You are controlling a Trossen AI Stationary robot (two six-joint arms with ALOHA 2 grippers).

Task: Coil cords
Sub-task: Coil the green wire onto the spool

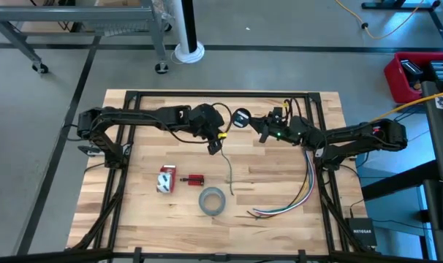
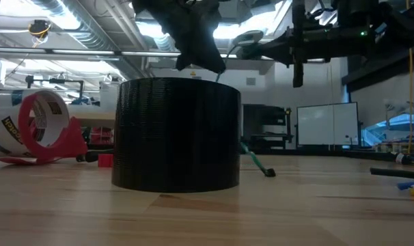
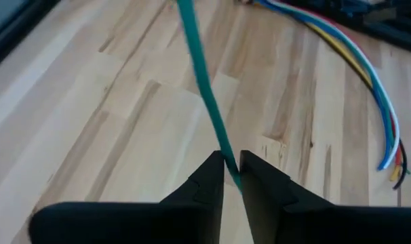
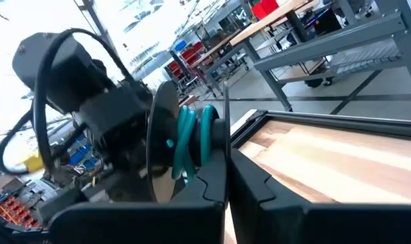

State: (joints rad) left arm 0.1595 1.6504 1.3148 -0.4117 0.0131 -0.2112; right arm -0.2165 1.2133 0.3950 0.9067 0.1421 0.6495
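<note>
The left gripper (image 3: 231, 177) has its two dark fingers slightly open around the thin dark green-grey bendy cord (image 3: 204, 88). It hangs a bit above the light wooden table (image 1: 280, 172). From its fingers the cord drops down to the table and ends close to the grey ring of tape (image 1: 212, 200), which lies just past the cord's end.

The right gripper (image 4: 227, 177) sits close beside the left one, near the far edge of the table. Its fingers are squeezed on the small round dark spool (image 4: 161, 146), and a few green loops of the cord are wound on it. From above, the spool (image 1: 241, 117) is up in the air between the two grippers.

Farther out from the left gripper lie a small red block (image 1: 195, 179) and a red and white tape holder (image 1: 165, 179). Farther out from the right gripper lies a bunch of many-coloured wires (image 1: 307, 186), well apart from the cord.
</note>
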